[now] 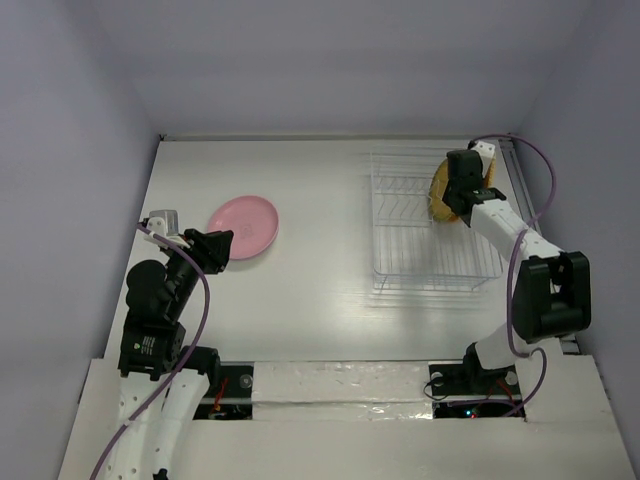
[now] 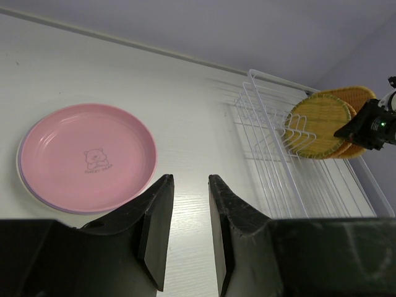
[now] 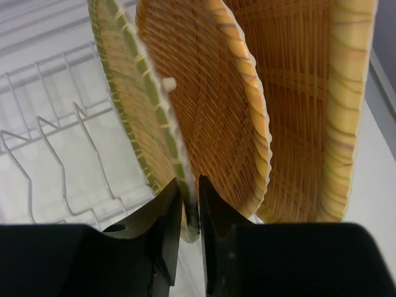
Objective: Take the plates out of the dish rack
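At the left, the left gripper point(image 2: 185, 216) hangs just beside the near rim of the round pink plate with a small bear print point(image 2: 86, 158). The plate lies flat on the white table point(image 1: 320, 300). The jaws are parted, with nothing between them.

Further right stands the rectangular white wire dish rack point(image 1: 425, 250), most of its slots bare. Three woven plates are stood on edge at its far right corner. There the right gripper point(image 3: 189, 207) is clamped on the lower rim of the leftmost round yellow woven-textured plate point(image 3: 133, 105). The middle round orange woven plate point(image 3: 210, 105) sits just beside the outer finger, and the orange rounded-square woven plate point(image 3: 309, 93) lies beyond it.

The held plate is best raised straight up, kept parallel to its neighbours, until its rim is clear of the upright prongs. A thin-rim hold may let it pivot, so a slow lift is advised. Walls stand close on the far and right sides of the rack. Open table is offered leftward, between the rack and the pink plate.
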Robot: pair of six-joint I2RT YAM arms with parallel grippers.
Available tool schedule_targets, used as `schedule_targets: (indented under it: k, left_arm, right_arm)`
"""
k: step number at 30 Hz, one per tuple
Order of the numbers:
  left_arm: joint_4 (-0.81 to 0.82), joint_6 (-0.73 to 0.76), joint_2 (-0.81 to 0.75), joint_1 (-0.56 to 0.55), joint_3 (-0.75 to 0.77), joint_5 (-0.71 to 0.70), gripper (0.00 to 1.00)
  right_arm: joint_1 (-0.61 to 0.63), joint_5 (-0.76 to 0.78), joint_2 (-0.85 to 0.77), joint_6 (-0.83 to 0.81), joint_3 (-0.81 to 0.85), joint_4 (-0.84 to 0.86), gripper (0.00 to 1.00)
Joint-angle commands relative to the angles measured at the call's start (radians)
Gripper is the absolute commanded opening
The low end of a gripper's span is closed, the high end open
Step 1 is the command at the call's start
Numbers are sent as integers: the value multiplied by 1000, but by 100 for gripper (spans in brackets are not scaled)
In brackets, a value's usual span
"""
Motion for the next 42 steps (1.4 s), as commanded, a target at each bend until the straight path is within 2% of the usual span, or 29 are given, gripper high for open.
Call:
schedule_targets:
  k: [1, 3, 6, 17, 23, 26, 27, 33, 35, 38, 42]
  left_arm:
    - [48, 7, 6, 0, -5, 6, 26]
    - [48, 7, 5, 0, -5, 8, 26]
    - [50, 6, 6, 0, -5, 8, 26]
    - [52, 6, 8, 0, -7, 8, 26]
    - [56, 7, 10, 18, -8, 12, 26]
    - [55, 6, 13, 18, -8, 11, 26]
    - [53, 6, 13, 18, -8, 11, 26]
    - [55, 6, 14, 18, -8, 12, 26]
    - [58, 6, 14, 18, -10, 15, 27]
    - [56, 4, 13, 28, -10, 17, 27]
    - [58, 4, 14, 28, -10, 17, 27]
  right_arm:
    - [-1, 28, -42, -14, 33, 83, 16]
    - [-1, 23, -73, -23, 21, 86, 6]
    - [-1, 25, -120, -36, 14, 82, 0]
    - [54, 33, -326, -66, 22, 11, 0]
    - [186, -151, -395, -20, 2, 45, 0]
    - [302, -259, -349, -17, 16, 51, 0]
    - [348, -353, -314, -25, 19, 55, 0]
    - [486, -587, -223, -68, 8, 74, 0]
    - [529, -714, -183, -83, -4, 89, 0]
    - [601, -793, -116, -106, -10, 105, 0]
    - [660, -813, 6, -112, 34, 72, 0]
